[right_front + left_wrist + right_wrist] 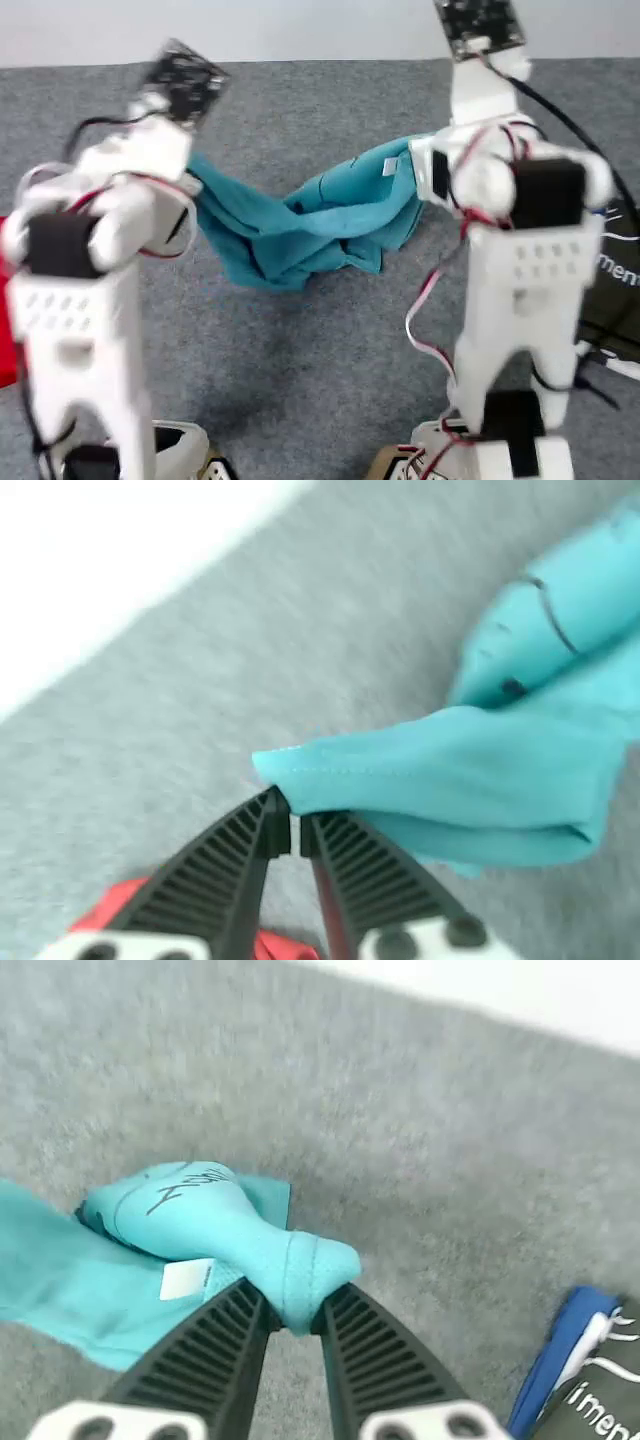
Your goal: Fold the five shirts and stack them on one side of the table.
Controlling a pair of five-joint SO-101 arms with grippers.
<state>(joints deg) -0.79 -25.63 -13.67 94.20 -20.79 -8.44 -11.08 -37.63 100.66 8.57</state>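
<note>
**Two grippers hold one teal shirt between them**

The left gripper [293, 825] is pinched tight on one edge of the teal shirt [320, 225]. Its two black jaws almost meet at the tips, and a thin fold of cloth with a line of stitches sticks out from between them. From there the shirt runs away from this gripper toward the other arm.

The right gripper [295, 1320] is clamped on the other end of the same shirt. A round bunch of teal cloth sits between its jaws and pokes out past the tips. A small white tag [187, 1280] on the shirt lies just beside this gripper.

The shirt hangs like a hammock from one gripper to the other. Its middle sags down low and is all crumpled. I cannot tell if the middle rests on the grey table [300, 370].

A red cloth [110, 905] lies under the left gripper, on the side away from the right gripper. A dark shirt [590, 1380] with a blue edge lies on the table beside the right gripper, on the side away from the left gripper. It does not touch the teal shirt.
</note>
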